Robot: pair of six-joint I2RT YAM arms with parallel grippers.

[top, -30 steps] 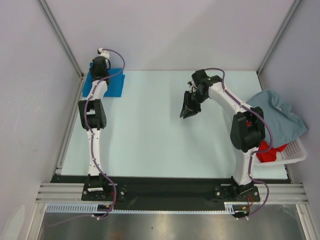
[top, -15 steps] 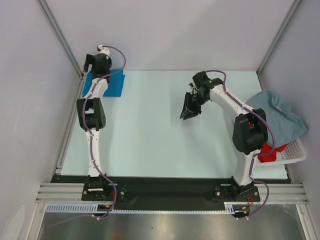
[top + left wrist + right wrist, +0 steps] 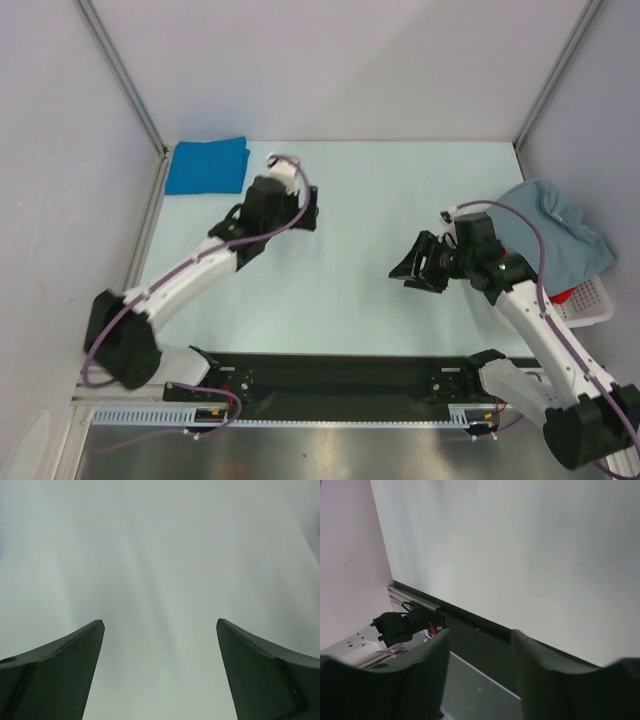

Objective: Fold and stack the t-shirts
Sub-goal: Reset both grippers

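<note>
blue t-shirt, folded, long axis left-right

Pale table: folded blue t-shirt, seemingly white basket.

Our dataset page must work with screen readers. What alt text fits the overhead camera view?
Two robot arms reach over a table, left gripper and right gripper both open and empty. A folded bright blue t-shirt lies at the far left corner; at the right edge a pale grey-blue t-shirt drapes over a white basket holding a red t-shirt.
</note>
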